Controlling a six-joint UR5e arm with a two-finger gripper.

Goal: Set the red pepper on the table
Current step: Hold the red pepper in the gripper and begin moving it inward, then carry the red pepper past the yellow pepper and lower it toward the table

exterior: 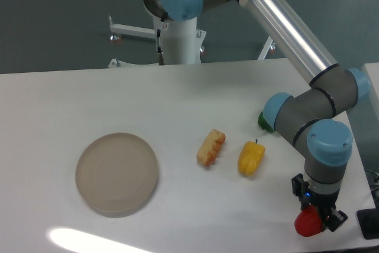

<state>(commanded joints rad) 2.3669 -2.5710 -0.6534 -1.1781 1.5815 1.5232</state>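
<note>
On the left of the large flat white table (71,93) lies a round beige plate (116,173), shallow and matte, with nothing on it, and a bright streak of reflected light falls on the tabletop just below it near the front edge. Further right, near the middle of the table, lies a small oblong toy food piece (211,147), pale yellow with an orange-red crust along one side, set at a slant. Just to its right, apart from it, lies a small glossy yellow toy bell pepper (251,157) with a short dark stem pointing up and away. Beyond that, toward the back right, a dark green toy pepper (262,121) shows only as a small rounded edge, the rest hidden behind the arm's blue-capped joint. The grey and silver robot arm (290,28) reaches down from the upper middle, bends at the right side and points its wrist straight down near the table's front right corner. There the black two-finger gripper (318,219) is closed around the small glossy bright red toy bell pepper (307,222), whose rounded body bulges out to the left of the fingers. The red pepper is held over the white surface by the front right corner; whether it touches the tabletop cannot be told from this view.
</note>
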